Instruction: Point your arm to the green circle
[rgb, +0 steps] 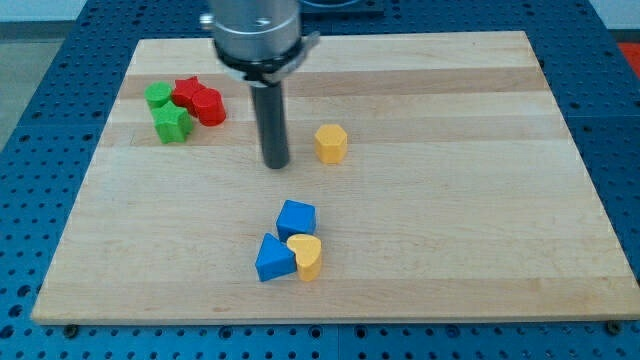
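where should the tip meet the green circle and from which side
Judging by the layout, come from the view's top: my tip stands to the view's right of the green circle, whose right side is crowded by the red blocks and its bottom by the green star. Its upper-left edge is free.

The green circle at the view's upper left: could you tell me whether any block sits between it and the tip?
Yes. Between my tip and the green circle sits the red block cluster, touching the circle's right side; the green star lies just below it.
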